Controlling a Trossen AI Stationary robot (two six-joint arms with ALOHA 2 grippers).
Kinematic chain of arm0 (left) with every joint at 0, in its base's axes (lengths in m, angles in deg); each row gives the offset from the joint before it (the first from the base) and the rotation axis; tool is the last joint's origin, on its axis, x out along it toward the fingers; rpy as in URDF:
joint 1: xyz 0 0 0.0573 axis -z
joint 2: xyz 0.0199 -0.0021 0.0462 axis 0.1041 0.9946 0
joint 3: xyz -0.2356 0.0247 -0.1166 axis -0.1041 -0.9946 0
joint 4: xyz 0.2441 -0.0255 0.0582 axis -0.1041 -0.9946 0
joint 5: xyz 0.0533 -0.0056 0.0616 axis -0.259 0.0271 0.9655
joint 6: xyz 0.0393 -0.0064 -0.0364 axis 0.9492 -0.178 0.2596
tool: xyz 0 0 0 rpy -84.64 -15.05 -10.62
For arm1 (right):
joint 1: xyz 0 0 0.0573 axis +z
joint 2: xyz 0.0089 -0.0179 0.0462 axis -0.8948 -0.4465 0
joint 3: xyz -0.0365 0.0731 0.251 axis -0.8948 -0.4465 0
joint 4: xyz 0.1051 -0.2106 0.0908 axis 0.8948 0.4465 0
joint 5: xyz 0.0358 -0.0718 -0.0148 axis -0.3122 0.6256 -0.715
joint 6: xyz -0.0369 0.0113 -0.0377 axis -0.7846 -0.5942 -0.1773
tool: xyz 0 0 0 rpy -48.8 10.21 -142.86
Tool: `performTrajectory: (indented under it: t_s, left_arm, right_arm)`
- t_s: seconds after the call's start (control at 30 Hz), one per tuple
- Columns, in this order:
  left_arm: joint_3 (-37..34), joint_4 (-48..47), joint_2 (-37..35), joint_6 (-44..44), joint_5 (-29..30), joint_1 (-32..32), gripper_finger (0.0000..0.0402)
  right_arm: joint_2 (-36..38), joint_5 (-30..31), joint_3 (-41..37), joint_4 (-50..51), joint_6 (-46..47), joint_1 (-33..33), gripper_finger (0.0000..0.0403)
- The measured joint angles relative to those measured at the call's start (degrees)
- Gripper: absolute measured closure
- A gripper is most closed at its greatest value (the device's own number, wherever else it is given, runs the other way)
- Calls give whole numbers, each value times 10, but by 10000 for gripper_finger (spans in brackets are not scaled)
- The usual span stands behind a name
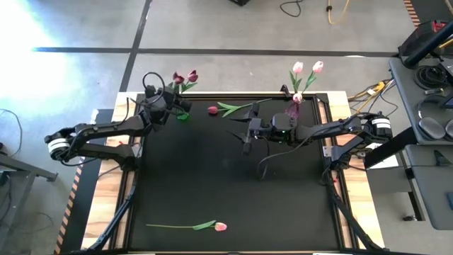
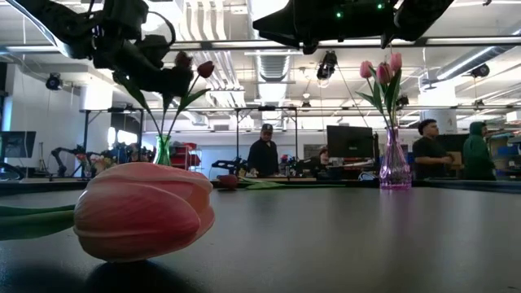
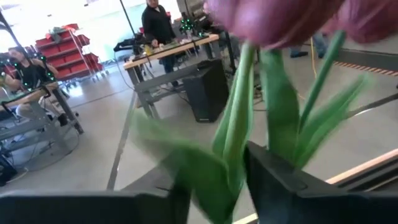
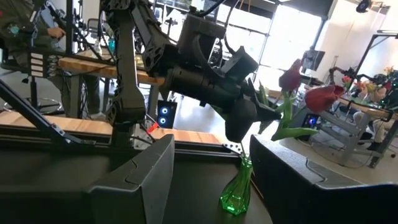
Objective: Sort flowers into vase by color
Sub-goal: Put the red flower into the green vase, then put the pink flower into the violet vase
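Left gripper (image 1: 178,105) stands at the table's 11 o'clock corner, over the green vase (image 1: 182,115). Its dark fingers are parted around the green stems (image 3: 239,124); whether they press the stems cannot be told. The right wrist view shows what the left wrist view hides: a ribbed green glass vase with a narrow neck, holding two maroon tulips (image 4: 309,90).

Right gripper (image 1: 249,129) hovers near the table's centre, toward 12 o'clock, its flat fingers wide apart and holding nothing.

A slim purple glass vase (image 2: 395,169) at 1 o'clock holds pink tulips (image 2: 381,69).

One maroon tulip (image 1: 226,108) lies flat at 12 o'clock, between the vases. One pink tulip (image 1: 205,226) lies at 6 o'clock; the low view shows its smooth, rounded, closed head filling the foreground.

The table (image 1: 212,177) has a matte black top.
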Motion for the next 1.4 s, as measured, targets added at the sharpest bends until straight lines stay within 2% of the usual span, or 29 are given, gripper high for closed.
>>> performTrajectory:
  t_s: [0.17,0.3,0.47,0.6,0.73,0.87,1.1,1.4]
  left_arm:
    - [-3,8,-4,2,7,0,345]
    - [10,9,-12,23,16,0,356]
    - [23,-16,-21,35,12,2,318]
    - [28,-52,-23,17,-13,2,265]
    - [27,-63,-23,17,-13,2,210]
    - [27,-67,-31,39,-14,7,173]
    - [48,-118,-71,80,-14,23,155]
    - [100,-260,-131,82,-20,41,155]
  right_arm:
    - [0,0,0,0,0,0,200]
    - [0,0,0,1,0,0,200]
    - [0,0,0,8,0,0,200]
    - [0,0,0,12,0,0,200]
    - [0,0,0,12,0,0,200]
    - [0,0,0,15,0,0,200]
    - [0,0,0,25,0,0,200]
    - [0,0,0,27,-6,0,200]
